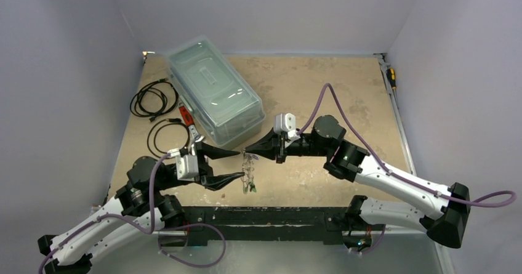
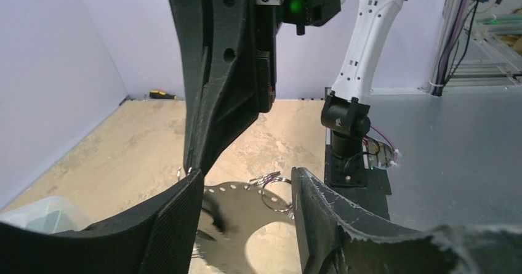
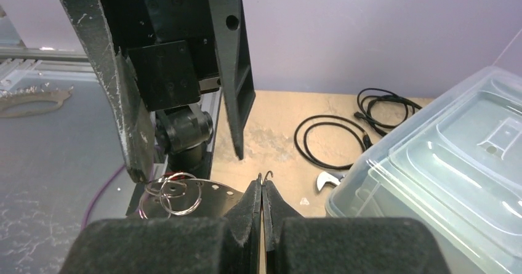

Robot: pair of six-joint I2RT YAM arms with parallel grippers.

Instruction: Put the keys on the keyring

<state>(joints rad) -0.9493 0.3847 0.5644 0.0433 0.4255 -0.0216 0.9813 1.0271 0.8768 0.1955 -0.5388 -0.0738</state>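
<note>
Two grippers meet at the keyring (image 1: 248,170), held up just off the near corner of the clear lidded box (image 1: 212,89): the right gripper (image 1: 247,151) is pinched tight on its edge, and the left gripper (image 1: 241,164) straddles it with jaws apart, holding nothing. One green-headed key (image 1: 251,189) seems to hang from its lower end; the others are too small to find, so threading looks partly done at best.

right gripper (image 3: 263,203) pinched together, keyring (image 3: 212,198) beside it, black cables (image 3: 329,140), clear box (image 3: 449,157)
</note>
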